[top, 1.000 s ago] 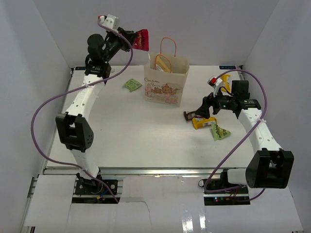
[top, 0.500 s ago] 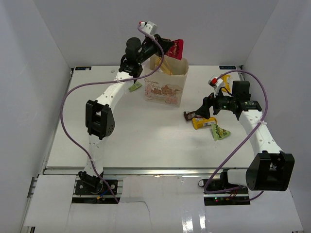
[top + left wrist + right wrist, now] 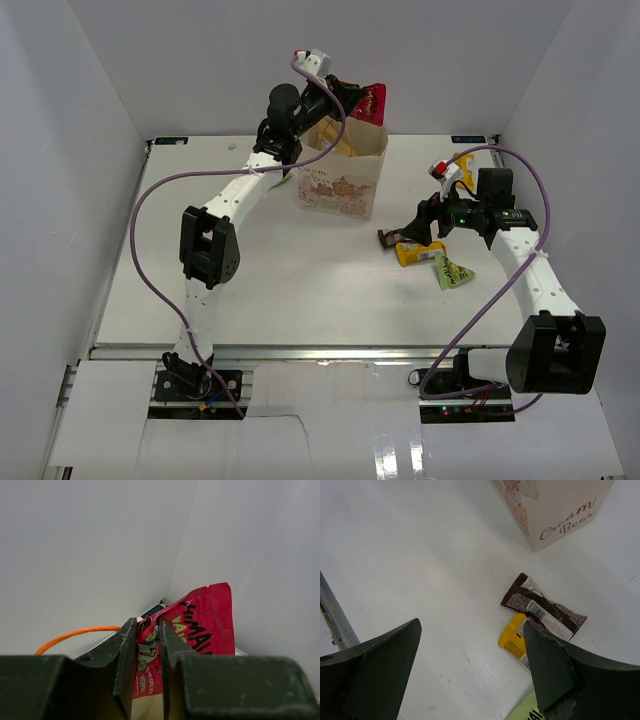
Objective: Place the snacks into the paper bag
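Observation:
My left gripper [image 3: 345, 98] is shut on the magenta snack packet [image 3: 368, 103], holding it in the air over the open top of the cream paper bag [image 3: 342, 180]. In the left wrist view the fingers pinch the packet [image 3: 200, 630], with an orange handle [image 3: 75, 634] to the left. A tan-yellow bag [image 3: 340, 137] stands inside the paper bag. My right gripper [image 3: 412, 228] is open above the table near a dark brown bar wrapper [image 3: 542, 611], a yellow pouch [image 3: 515, 642] and a green packet [image 3: 452, 271]. Another green packet [image 3: 281, 178] lies partly hidden behind my left arm.
The white enclosure walls stand close behind the paper bag and at both sides. The paper bag's corner [image 3: 560, 515] shows at the top of the right wrist view. A metal rail [image 3: 300, 352] runs along the table's near edge.
My left arm swung right from the back left with the magenta packet, ending over the paper bag's mouth. The right arm has barely moved.

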### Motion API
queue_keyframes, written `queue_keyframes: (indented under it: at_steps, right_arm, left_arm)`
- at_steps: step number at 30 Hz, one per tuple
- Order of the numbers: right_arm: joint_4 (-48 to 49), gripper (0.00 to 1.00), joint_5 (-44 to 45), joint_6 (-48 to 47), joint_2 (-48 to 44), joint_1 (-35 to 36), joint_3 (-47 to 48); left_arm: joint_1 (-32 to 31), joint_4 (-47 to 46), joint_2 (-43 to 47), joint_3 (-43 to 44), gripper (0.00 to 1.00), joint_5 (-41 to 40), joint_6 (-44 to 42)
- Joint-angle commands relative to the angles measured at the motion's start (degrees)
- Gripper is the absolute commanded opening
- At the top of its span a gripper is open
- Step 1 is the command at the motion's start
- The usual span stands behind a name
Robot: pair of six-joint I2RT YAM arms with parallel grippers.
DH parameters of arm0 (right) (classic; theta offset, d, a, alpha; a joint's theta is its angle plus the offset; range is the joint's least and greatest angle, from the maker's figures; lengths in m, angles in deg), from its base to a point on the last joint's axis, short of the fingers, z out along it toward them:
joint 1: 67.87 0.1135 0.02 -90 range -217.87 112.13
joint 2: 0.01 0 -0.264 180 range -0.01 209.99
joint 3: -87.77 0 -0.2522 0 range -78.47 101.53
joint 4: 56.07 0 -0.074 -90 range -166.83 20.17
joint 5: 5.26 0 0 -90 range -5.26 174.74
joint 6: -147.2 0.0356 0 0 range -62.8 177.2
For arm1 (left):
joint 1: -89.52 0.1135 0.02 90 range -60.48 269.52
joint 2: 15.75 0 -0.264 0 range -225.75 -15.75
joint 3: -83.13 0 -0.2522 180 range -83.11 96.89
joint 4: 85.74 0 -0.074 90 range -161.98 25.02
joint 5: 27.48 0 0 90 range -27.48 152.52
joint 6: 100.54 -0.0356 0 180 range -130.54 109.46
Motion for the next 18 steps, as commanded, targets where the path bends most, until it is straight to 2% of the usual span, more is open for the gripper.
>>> queue_keyframes:
  at_steps: [1, 4, 5, 7, 12, 18]
  right_arm:
    - [1.98, 0.88, -1.24, 0.66, -1.27, -0.36, -0.16]
    - [2.07, 0.88, -1.33, 0.75, -1.27, -0.36, 0.1]
    - [2.07, 0.88, -1.15, 0.75, -1.27, -0.36, 0.11]
    - [2.07, 0.88, -1.24, 0.75, -1.27, -0.36, 0.11]
    - [2.07, 0.88, -1.15, 0.75, -1.27, -0.36, 0.19]
    - [1.98, 0.88, -1.07, 0.66, -1.01, -0.36, 0.54]
  left_arm:
    - [-0.36, -0.91, 1.29, -0.86, 0.21, -0.92, 0.32]
    - [-0.36, -0.9, 1.21, -0.94, 0.3, -1.45, 0.41]
    - [-0.44, -0.9, 1.21, -1.03, 0.39, -1.62, 0.49]
    - [-0.62, -0.99, 1.29, -1.12, 0.45, -2.06, 0.49]
    - [-0.8, -0.91, 1.38, -0.68, 0.52, -2.68, 0.14]
    - [-0.8, -0.99, 1.73, 1.16, 0.54, -3.03, -0.12]
